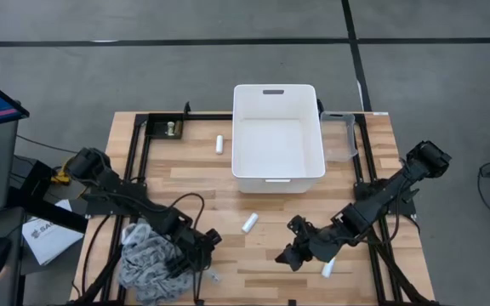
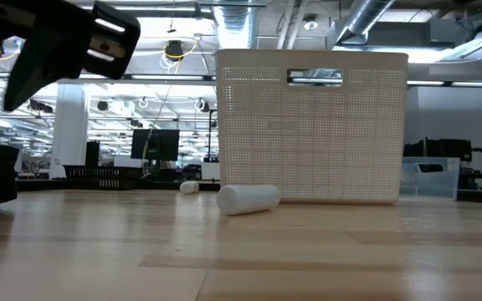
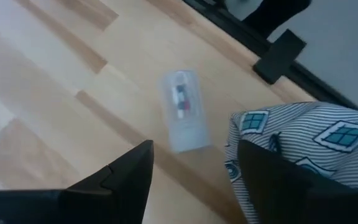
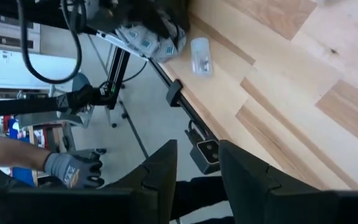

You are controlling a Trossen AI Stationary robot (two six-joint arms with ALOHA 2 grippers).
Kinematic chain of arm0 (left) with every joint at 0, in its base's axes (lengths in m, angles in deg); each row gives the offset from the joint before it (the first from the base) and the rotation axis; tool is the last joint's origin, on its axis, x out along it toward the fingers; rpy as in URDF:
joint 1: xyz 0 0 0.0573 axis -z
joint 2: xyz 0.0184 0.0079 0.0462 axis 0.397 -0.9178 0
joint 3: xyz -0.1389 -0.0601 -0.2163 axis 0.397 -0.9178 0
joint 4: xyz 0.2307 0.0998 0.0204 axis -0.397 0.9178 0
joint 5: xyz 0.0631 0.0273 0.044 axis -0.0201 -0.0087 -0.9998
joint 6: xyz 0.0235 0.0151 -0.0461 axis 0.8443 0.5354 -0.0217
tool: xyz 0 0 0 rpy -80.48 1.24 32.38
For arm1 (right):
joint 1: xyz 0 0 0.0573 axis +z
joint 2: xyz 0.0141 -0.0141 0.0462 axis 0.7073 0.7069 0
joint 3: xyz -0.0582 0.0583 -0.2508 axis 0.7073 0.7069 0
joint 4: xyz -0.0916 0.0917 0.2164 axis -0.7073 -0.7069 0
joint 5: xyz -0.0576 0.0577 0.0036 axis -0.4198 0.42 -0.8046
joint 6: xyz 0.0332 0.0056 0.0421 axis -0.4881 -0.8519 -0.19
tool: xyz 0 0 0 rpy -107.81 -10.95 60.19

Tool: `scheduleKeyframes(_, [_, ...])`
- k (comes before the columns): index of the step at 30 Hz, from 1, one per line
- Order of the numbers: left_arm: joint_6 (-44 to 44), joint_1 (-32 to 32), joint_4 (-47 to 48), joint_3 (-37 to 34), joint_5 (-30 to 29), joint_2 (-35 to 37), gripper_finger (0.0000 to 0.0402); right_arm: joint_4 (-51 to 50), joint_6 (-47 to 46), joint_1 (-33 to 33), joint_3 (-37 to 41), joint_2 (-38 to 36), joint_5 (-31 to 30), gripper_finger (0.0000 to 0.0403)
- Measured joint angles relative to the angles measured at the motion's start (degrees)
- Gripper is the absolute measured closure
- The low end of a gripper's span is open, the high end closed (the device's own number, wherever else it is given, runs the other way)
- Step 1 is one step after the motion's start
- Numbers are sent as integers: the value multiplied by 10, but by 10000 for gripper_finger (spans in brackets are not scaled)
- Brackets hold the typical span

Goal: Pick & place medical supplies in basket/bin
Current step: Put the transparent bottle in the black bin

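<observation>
From the high view I had the left arm stretched low across the near left of the table, its left gripper (image 1: 201, 249) beside the grey patterned cloth (image 1: 145, 259) heaped at the near left edge. The right arm reached in from the far right, its right gripper (image 1: 293, 252) high over the near centre. One gauze roll (image 1: 249, 223) lay between the grippers, another (image 1: 328, 269) by the right arm and a third (image 1: 219, 144) left of the white tub (image 1: 278, 167), with the clear bin (image 1: 339, 136) against the tub's right side.

At table height, a roll (image 2: 248, 198) lay in front of the tub (image 2: 311, 125).

My left wrist camera showed the fingers (image 3: 123, 180) apart, empty, over the clear vial (image 3: 183, 109) lying on the wood just beside the cloth (image 3: 303, 140).

My right wrist camera showed the fingers (image 4: 157, 171) parted on nothing, the vial (image 4: 201, 56) and cloth (image 4: 148, 34) beyond, and a person's gloved hand (image 4: 73, 168) off the table.
</observation>
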Motion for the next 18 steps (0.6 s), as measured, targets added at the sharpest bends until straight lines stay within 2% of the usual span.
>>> scheduleKeyframes(5, [-21,0,-11,-1,11,-12,167,0,-2,-1,0,0,-8,287])
scheduleKeyframes(13, [-104,0,-100,-45,14,-11,167,-3,-15,0,0,0,-17,287])
scheduleKeyframes(18, [-121,4,-130,-56,15,-12,164,-4,-15,0,0,0,-16,287])
